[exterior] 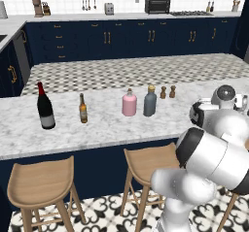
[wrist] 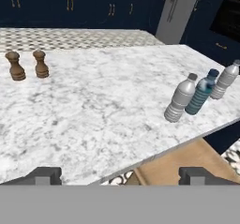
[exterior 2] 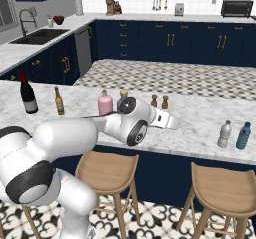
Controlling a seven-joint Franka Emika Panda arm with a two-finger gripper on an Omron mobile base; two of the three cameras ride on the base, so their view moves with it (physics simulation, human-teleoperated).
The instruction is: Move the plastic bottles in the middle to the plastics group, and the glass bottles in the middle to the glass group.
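On the marble counter (exterior: pixel 97 129) the pink squat bottle (exterior: pixel 129 103) and the slate-blue bottle with a tan cap (exterior: pixel 150 101) stand side by side in the middle. To their left are the dark wine bottle (exterior: pixel 45 107) and the slim amber bottle (exterior: pixel 83 108). Far right, a silvery-grey clear bottle (wrist: pixel 180 99) stands upright against a teal bottle (wrist: pixel 201 93), with another clear bottle (wrist: pixel 225 80) beyond. My gripper (wrist: pixel 121 176) hovers open over the counter's front edge, well short of those bottles, nothing between its fingers. My arm partly hides the slate-blue bottle (exterior 2: pixel 122 97).
Two small brown shakers (wrist: pixel 15 66) (wrist: pixel 40 63) stand behind the bare marble stretch between the middle bottles and the right-hand group. Wooden stools (exterior 2: pixel 227 188) sit under the counter's front edge. The counter ends just right of the plastic bottles.
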